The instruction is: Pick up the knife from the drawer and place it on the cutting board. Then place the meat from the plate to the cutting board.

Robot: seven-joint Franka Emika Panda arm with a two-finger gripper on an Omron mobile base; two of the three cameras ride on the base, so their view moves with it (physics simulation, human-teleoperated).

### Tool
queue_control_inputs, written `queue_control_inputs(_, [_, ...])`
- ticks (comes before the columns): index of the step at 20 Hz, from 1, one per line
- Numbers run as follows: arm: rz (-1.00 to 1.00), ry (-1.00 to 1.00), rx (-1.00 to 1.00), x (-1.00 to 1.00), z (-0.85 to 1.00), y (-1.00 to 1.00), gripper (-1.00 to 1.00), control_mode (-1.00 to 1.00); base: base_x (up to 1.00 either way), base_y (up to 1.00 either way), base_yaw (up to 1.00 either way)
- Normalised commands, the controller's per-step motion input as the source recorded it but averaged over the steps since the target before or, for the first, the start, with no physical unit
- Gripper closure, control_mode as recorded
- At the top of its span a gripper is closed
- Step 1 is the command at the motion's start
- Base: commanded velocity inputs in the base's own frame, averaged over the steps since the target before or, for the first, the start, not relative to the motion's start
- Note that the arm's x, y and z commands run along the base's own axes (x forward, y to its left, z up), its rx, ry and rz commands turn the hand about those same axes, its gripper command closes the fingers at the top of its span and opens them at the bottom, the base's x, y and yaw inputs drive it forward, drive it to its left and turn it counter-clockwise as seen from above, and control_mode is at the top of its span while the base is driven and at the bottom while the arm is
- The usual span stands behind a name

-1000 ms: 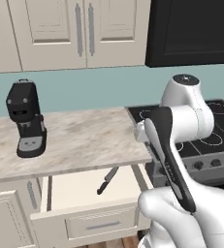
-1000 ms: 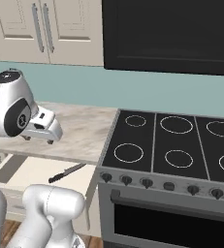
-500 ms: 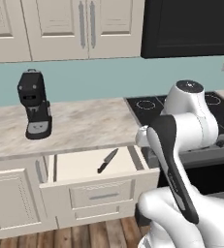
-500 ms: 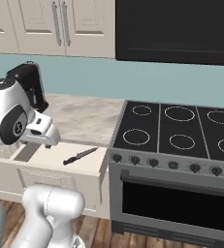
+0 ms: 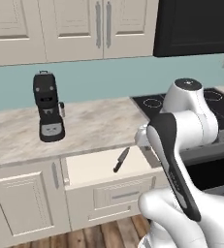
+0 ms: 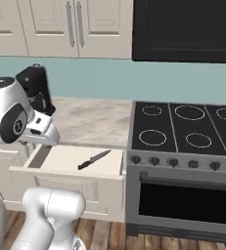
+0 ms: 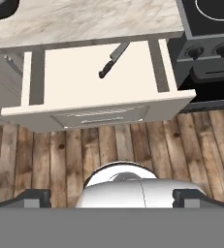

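Wide, shallow cream-coloured drawer, pulled open below the marbled grey counter; small black-handled knife with grey steel blade lies diagonally inside, toward the stove side. Two-finger gripper: jaws spread wide, holding nothing, above the wooden floor. Left base view adds a black coffee machine; right base view, the black cooktop.

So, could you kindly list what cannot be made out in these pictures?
- Knife blade tip: in the hand view it runs under the counter edge.
- Drawer front: the arm covers part of it in the right base view.
- Stove right part: cut off by the frame edge in the right base view.
- Coffee machine: partly behind the arm in the right base view.
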Motion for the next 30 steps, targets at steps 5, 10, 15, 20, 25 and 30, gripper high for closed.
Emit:
queue_control_inputs(5, [0.0,0.0,0.0,0.0,0.0,0.0,-1.0,1.0,-0.42,0.4,-0.45])
queue_control_inputs(10, [0.0,0.0,0.0,0.0,0.0,0.0,-1.0,1.0,-0.4,0.21,-0.52])
queue_control_inputs(15, [0.0,0.0,0.0,0.0,0.0,0.0,-1.0,1.0,-0.77,0.43,-0.48])
queue_control_inputs(20, [0.0,0.0,0.0,0.0,0.0,0.0,-1.0,1.0,-1.0,0.29,-0.27])
queue_control_inputs(25, [0.0,0.0,0.0,0.0,0.0,0.0,-1.0,1.0,-1.0,0.2,0.04])
queue_control_inputs(30, [0.0,0.0,0.0,0.0,0.0,0.0,-1.0,1.0,-1.0,-0.44,0.51])
